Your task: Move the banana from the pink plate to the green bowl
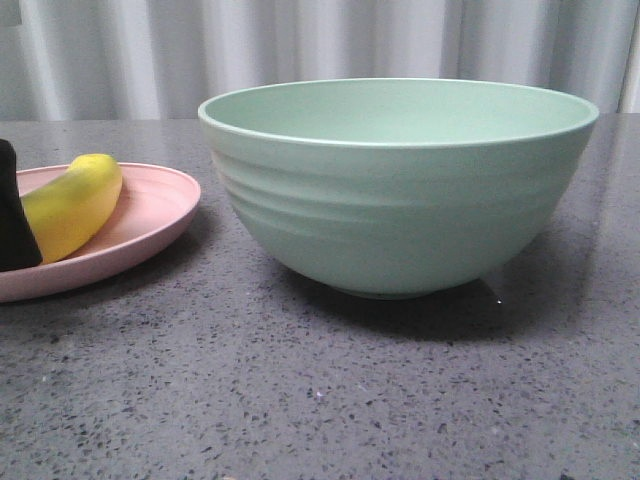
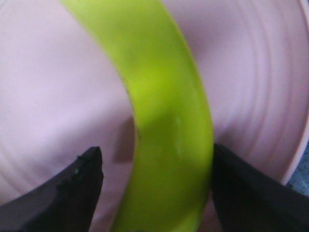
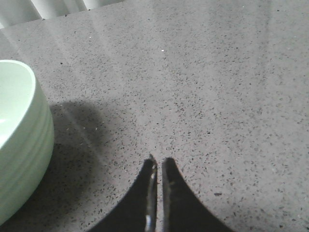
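The yellow banana (image 1: 72, 205) lies on the pink plate (image 1: 150, 215) at the far left of the table. My left gripper (image 2: 157, 151) is open and straddles the banana (image 2: 169, 121) over the plate (image 2: 53, 96). One finger (image 2: 246, 188) touches the banana's side, while the other finger (image 2: 72, 188) stands a little apart from it. In the front view, one black finger (image 1: 12, 215) shows at the left edge beside the banana. The green bowl (image 1: 400, 190) stands right of the plate with nothing visible inside. My right gripper (image 3: 159, 160) is shut and empty above the bare table, beside the bowl (image 3: 21, 140).
The table is a grey speckled stone top (image 1: 300, 400). A pale curtain (image 1: 300, 45) hangs along the back. A narrow gap of table separates the plate's rim from the bowl's wall.
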